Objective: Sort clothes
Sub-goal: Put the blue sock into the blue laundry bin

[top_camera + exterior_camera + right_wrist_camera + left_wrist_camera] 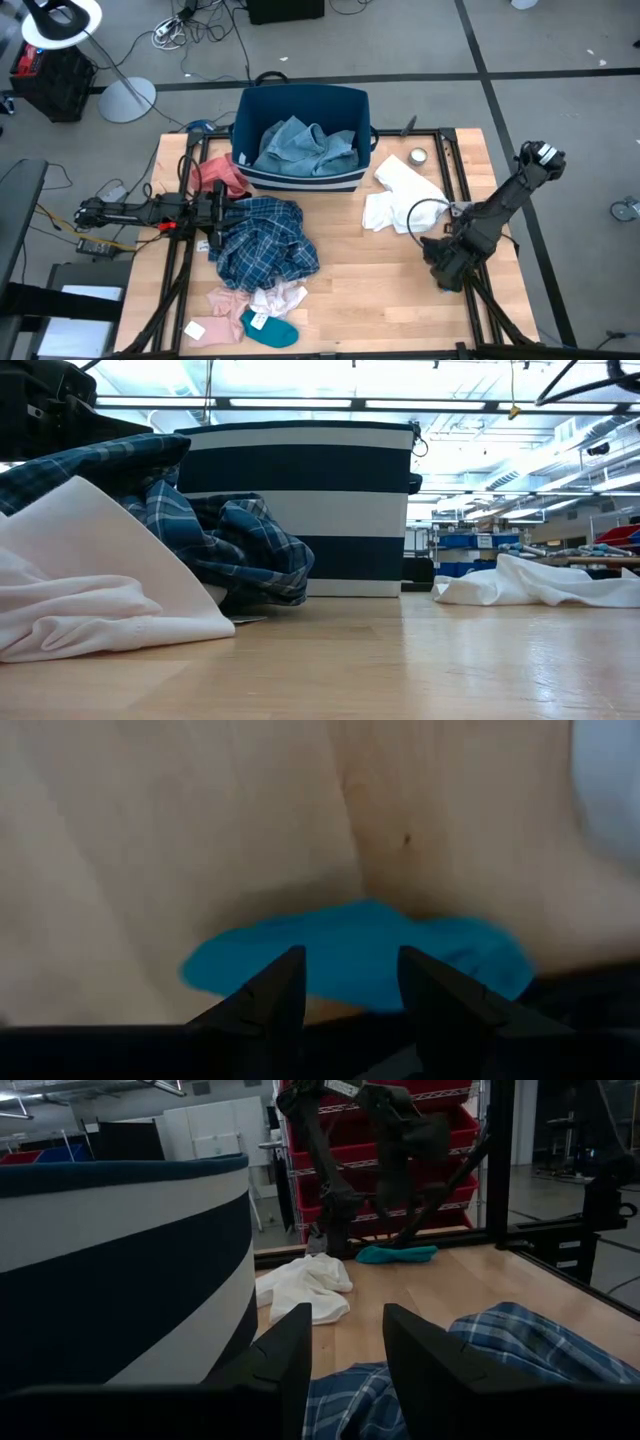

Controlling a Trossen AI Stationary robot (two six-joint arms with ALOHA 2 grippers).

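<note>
high view has the near edge of the table [400, 300] holding a teal sock [268, 328] and pale pink pieces [262, 299]. just past them the blue plaid shirt [262, 240] lies heaped, and the left gripper [217, 216] sits at its left edge, fingers [285, 1360] spread apart over the plaid with nothing between them. across the table, the right gripper [345, 992] hangs open above a second teal sock [350, 955] near the right edge. a white piece [400, 195] lies beyond. farthest back, the striped bin [300, 105] holds the denim shirt [300, 148], with a coral-red piece [222, 175] and a small tin [418, 157] beside it.
</note>
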